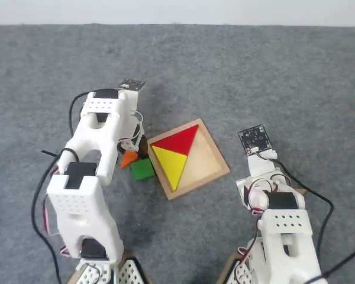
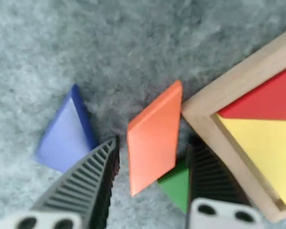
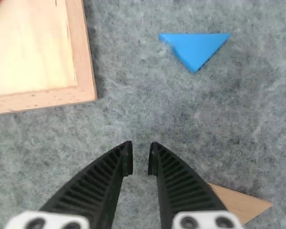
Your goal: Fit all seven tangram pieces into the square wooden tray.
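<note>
Left wrist view: my left gripper (image 2: 152, 164) is spread, its fingers straddling the orange piece (image 2: 152, 138), which lies just beside the tray (image 2: 233, 88) corner. The green piece (image 2: 176, 183) sits near the tray too. The red triangle (image 2: 271, 98) and yellow triangle (image 2: 262, 143) lie inside it. My right gripper (image 3: 140, 160), near the tray, is nearly pressed together and empty, with the blue triangle (image 3: 195, 45) beyond it.

A parallelogram (image 2: 152, 138) lies just outside the tray (image 2: 238, 83) corner.
</note>
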`<state>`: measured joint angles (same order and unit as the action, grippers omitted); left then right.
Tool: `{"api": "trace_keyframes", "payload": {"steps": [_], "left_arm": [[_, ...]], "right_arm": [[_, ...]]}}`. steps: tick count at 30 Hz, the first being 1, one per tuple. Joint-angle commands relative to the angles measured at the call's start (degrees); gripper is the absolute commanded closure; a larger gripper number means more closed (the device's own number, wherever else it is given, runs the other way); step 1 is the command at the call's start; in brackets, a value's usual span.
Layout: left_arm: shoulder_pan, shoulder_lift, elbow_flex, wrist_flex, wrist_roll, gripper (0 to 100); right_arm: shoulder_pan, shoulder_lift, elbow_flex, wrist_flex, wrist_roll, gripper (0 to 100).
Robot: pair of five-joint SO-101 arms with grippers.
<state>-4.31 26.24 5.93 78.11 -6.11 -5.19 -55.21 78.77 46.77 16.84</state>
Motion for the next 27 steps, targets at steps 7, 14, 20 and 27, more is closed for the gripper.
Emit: {"api": "trace_keyframes", "payload": {"steps": [7, 14, 20, 27], "left_arm": [[0.97, 4.31, -1.89, -0.70, -0.53, 86], [1.23, 4.92, -3.47, 0.09, -0.62, 97], [1.23, 4.84, -6.11, 1.93, -0.53, 98], [1.85, -1.49, -12.26, 7.03, 1.49, 99]], "right_arm": [[0.22, -1.19, -0.35, -0.92, -0.26, 91.1], [0.22, -1.19, -0.35, -1.10, -0.26, 91.1], [0.22, -1.19, -0.35, -1.19, -0.26, 91.1], [0.31, -1.19, -0.35, -1.10, -0.35, 91.1]]}}
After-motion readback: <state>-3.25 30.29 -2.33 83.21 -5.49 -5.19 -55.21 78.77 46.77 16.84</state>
